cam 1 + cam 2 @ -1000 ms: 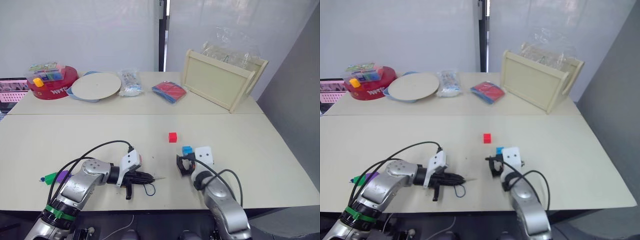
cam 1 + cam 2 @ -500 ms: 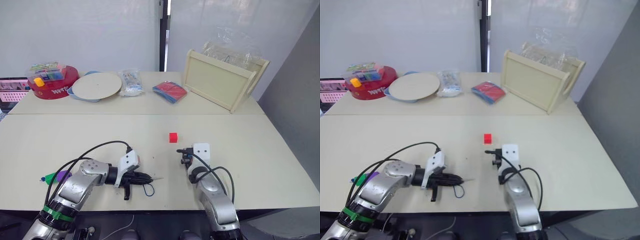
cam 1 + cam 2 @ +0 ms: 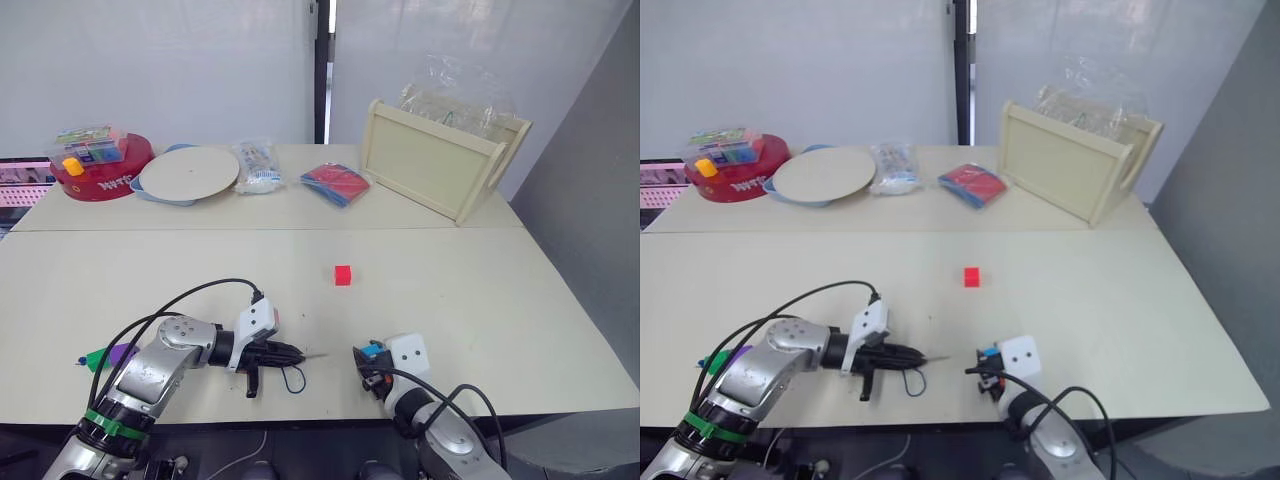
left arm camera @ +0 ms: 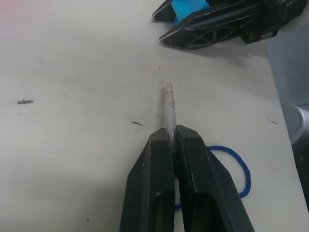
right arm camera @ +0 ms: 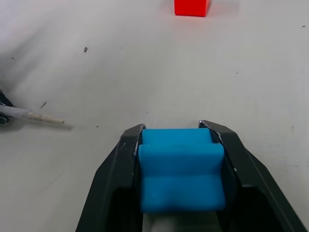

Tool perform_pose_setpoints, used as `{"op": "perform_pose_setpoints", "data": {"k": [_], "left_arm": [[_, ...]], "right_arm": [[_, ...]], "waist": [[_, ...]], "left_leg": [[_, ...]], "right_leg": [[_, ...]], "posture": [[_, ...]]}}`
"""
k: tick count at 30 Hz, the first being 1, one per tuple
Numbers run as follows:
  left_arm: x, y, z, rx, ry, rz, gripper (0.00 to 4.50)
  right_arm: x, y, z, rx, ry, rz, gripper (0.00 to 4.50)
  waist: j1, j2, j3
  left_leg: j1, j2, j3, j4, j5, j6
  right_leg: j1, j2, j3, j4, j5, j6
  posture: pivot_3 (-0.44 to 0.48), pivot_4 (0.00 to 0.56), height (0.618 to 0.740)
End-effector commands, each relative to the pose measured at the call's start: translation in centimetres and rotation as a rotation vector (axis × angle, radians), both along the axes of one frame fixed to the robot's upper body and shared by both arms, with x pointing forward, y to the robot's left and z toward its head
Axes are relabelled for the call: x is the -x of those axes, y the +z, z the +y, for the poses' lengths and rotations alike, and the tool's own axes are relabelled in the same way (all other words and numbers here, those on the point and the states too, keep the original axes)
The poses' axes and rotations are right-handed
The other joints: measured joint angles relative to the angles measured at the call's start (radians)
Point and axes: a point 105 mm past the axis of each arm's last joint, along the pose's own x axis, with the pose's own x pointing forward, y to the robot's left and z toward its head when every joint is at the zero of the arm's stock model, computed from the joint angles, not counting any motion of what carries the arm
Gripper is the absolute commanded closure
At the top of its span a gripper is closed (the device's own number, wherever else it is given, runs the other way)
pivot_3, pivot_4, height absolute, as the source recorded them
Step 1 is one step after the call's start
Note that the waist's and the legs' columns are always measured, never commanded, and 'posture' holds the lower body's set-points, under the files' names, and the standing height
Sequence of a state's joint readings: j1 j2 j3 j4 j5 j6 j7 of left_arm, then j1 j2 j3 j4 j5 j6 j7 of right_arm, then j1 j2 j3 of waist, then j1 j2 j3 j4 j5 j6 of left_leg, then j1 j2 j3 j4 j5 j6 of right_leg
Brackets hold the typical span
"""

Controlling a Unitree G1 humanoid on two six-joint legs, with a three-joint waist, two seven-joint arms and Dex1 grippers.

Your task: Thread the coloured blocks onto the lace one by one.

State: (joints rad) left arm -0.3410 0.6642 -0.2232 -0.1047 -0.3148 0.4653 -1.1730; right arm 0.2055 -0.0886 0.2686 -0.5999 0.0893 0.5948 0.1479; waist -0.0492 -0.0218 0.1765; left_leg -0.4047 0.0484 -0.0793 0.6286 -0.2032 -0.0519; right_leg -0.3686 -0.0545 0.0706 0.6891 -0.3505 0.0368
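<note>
I have my left gripper [image 4: 170, 134] pinched together on the lace [image 4: 168, 108] just behind its pale tip, so that the stiff end sticks out ahead of the fingers, lying low over the table [image 3: 480, 280], while the soft blue cord curls in a loose loop behind them. My right gripper [image 5: 181, 133] is clamped on the light blue block [image 5: 180, 166], held near the front edge of the table, a little to the right of the lace tip and facing it. The red block [image 3: 343, 275] sits alone further out on the table, well apart from both grippers; a green and a purple block [image 3: 122, 352] lie by my left forearm. I judge the block to be light and hard, with smooth sides that could twist between the fingers if I push the tip against it off-centre, so a grip square across two flat faces that leaves the hole clear is the one I want. I cannot make out the hole from here. The cord itself is limp and gives no push; only the short stiffened end will steer, so holding close behind it is right.
</note>
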Motion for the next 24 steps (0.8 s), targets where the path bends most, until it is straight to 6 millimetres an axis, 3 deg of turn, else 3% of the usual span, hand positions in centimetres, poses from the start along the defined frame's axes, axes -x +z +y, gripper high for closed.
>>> {"op": "perform_pose_setpoints", "data": {"k": [1,2,9,15,19,24], "left_arm": [[0.1,0.4,-0.3,0.0,-0.031,-0.023,4.5],[0.1,0.4,-0.3,-0.001,-0.032,-0.023,4.5],[0.1,0.3,-0.2,-0.002,-0.025,-0.023,4.5],[0.0,0.4,-0.2,-0.002,-0.015,-0.028,4.5],[0.6,0.6,-0.4,-0.001,-0.041,-0.033,4.5],[1.2,0.7,-0.8,-0.007,-0.068,-0.038,4.5]], "right_arm": [[0.1,-1.5,0.4,0.001,0.0,0.066,2.78],[-0.2,-1.2,0.1,0.011,-0.012,0.041,2.22],[0.0,2.4,-1.1,0.073,0.154,-0.1,0.01],[0.6,5.0,-2.5,0.16,0.469,-0.081,0.01],[1.4,7.0,-3.9,0.187,0.88,0.03,0.01],[-1.5,5.7,-4.2,0.427,1.011,-0.046,0.01]], "waist": [[-0.001,-0.001,-0.001],[0.0,-0.001,-0.001],[0.01,-0.001,0.0],[0.006,-0.001,0.0],[0.006,0.001,0.001],[0.006,0.0,0.001]], "left_leg": [[0.0,0.0,0.0,0.0,0.0,0.0],[0.0,0.0,0.0,0.0,0.0,0.0],[-0.002,-0.001,0.0,0.002,0.0,0.0],[-0.002,-0.002,0.0,0.002,0.0,0.0],[-0.002,-0.003,0.0,0.003,0.0,0.0],[-0.001,-0.001,0.0,0.003,-0.001,0.002]], "right_leg": [[0.0,0.0,0.0,0.0,0.0,0.0],[0.0,0.0,0.0,0.0,0.0,0.0],[0.0,-0.001,0.0,0.0,0.0,0.0],[0.0,-0.001,0.0,0.0,0.0,0.0],[0.001,-0.002,0.0,-0.001,0.0,0.0],[0.003,-0.001,-0.001,-0.003,0.0,0.0]], "posture": [[0.0,0.15,0.74],[0.0,0.15,0.74],[0.0,0.15,0.74],[0.0,0.15,0.74],[0.0,0.15,0.74],[0.0,0.15,0.74]]}}
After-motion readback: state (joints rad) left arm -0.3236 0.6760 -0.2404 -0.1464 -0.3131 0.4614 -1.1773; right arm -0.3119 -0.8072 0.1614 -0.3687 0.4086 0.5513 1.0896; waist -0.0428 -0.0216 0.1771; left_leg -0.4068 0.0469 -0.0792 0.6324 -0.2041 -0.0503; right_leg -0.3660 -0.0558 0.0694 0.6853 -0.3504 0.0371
